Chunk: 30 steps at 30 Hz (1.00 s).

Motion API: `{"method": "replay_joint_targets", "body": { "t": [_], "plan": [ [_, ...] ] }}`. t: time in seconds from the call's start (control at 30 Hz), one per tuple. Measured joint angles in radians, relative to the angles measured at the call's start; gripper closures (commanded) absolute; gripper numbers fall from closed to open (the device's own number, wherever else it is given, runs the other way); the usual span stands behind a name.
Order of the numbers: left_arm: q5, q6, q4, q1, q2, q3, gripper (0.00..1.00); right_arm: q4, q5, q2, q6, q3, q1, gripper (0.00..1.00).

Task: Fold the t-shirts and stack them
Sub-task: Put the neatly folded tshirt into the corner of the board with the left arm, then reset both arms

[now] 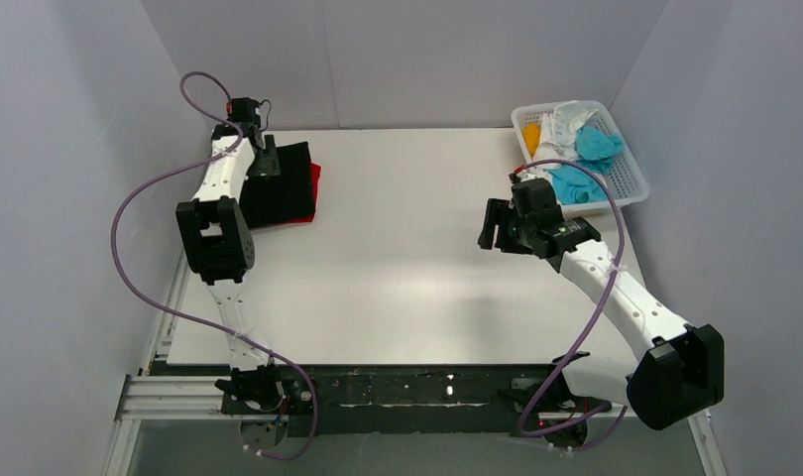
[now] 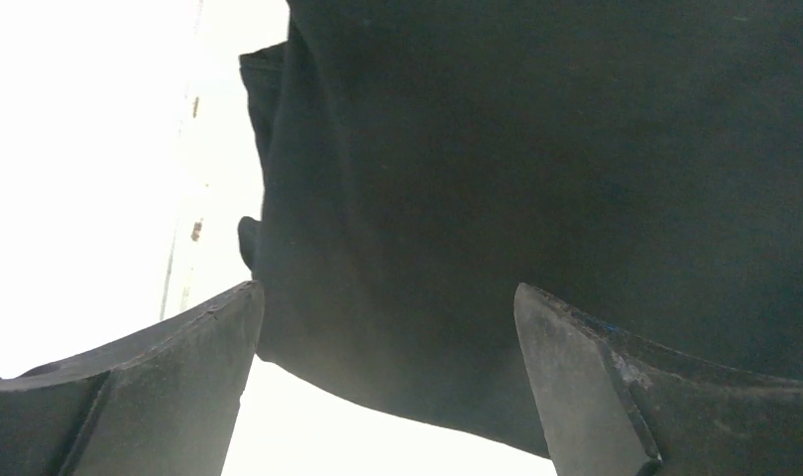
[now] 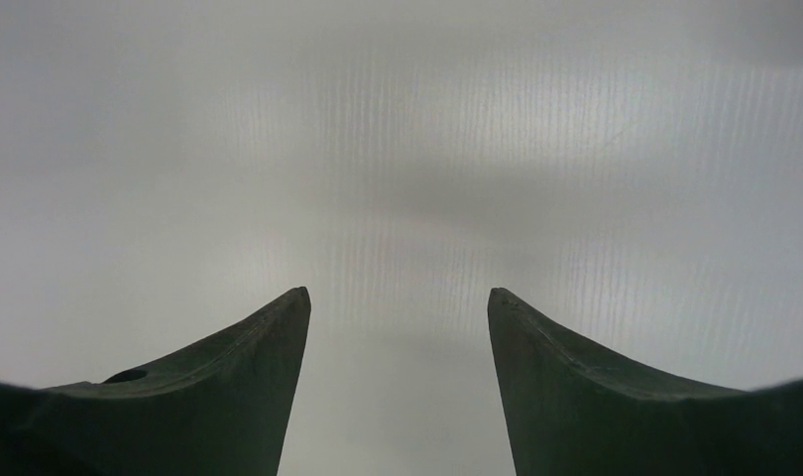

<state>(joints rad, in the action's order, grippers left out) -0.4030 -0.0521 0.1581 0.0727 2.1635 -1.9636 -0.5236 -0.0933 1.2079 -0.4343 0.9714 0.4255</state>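
The red shirt (image 1: 315, 186) lies almost wholly under the black shirt (image 1: 290, 188); from above I see only a strip of it along the right side. My left arm (image 1: 224, 174) and left gripper (image 1: 266, 159) cover the black shirt's left part, and from above I cannot tell how the jaws stand. At my left wrist the black cloth runs off the top and right edges, and both fingers (image 2: 586, 387) are cut off at the bottom. The fingers of my right gripper (image 3: 398, 307) are cut off likewise. In the basket (image 1: 630, 183) the cloths (image 1: 584, 149) are tangled; I cannot count them.
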Motion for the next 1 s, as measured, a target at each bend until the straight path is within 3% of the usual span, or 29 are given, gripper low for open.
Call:
{"method": "replay_joint_targets", "body": {
  "t": [0.17,0.27,0.4,0.5,0.73,0.87,1.0],
  "plan": [
    [0.141,-0.090,0.050,-0.003,-0.084,0.010,0.02,-0.029,-0.021,-0.045,-0.026,-0.001,0.000,0.24],
    [0.314,-0.170,0.043,-0.004,-0.254,0.133,0.02,-0.029,-0.024,-0.100,-0.037,-0.008,0.000,0.24],
    [0.519,-0.299,-0.071,-0.010,-0.597,0.478,0.02,-0.021,-0.019,-0.168,-0.043,-0.042,-0.003,0.23],
    [0.597,-0.378,-0.147,-0.051,-0.824,0.750,0.02,-0.009,-0.016,-0.208,-0.050,-0.084,-0.007,0.23],
    [0.568,-0.418,-0.169,-0.396,-1.194,1.240,0.02,0.040,-0.015,-0.287,-0.076,-0.197,-0.011,0.22],
    [0.505,-0.440,-0.095,-0.444,-1.433,1.387,0.02,0.074,-0.016,-0.313,-0.092,-0.269,-0.011,0.22],
    [0.444,-0.446,-0.049,-0.449,-1.515,1.410,0.02,0.119,-0.015,-0.334,-0.094,-0.335,-0.011,0.21]
  ]
}}
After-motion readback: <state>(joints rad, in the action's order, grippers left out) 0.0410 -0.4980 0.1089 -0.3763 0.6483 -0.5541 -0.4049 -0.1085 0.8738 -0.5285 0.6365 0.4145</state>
